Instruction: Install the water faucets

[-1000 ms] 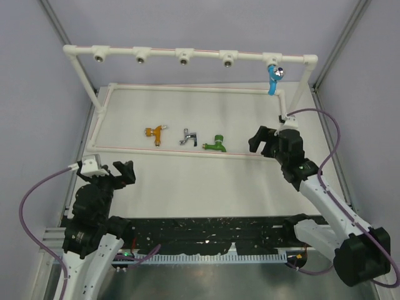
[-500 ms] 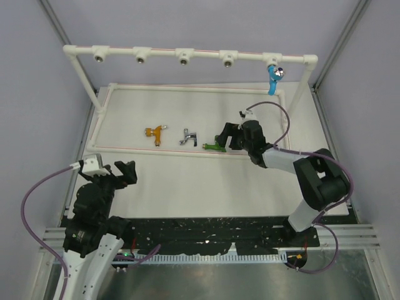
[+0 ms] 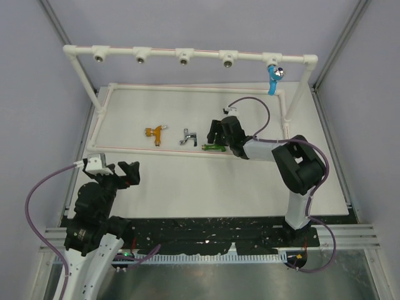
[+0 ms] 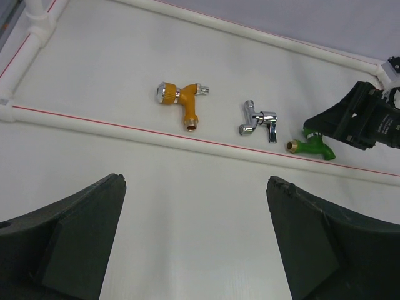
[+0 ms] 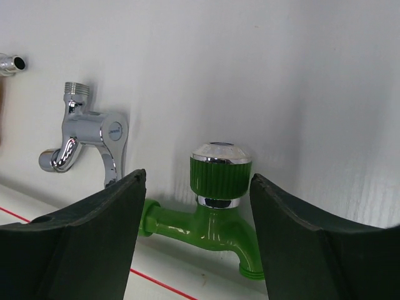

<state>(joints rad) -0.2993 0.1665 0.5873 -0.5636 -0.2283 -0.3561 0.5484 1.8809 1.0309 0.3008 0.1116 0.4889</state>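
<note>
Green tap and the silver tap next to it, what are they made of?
The green faucet looks like glossy plastic, with a ribbed knob and a shiny chrome-looking cap. The silver faucet looks like polished metal, mirror-bright, though chromed plastic is possible.

The left gripper [image 3: 120, 175] and right gripper [image 3: 215, 133] are black, on white-shelled arms trailing purple cables [image 3: 28, 206].

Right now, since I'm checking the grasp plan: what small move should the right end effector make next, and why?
Probably ease forward slightly, so the green plastic faucet with its chrome-capped knob sits deeper between the fingers before closing. The right end effector is open and flanks the knob with a clear gap only on the left.
</note>
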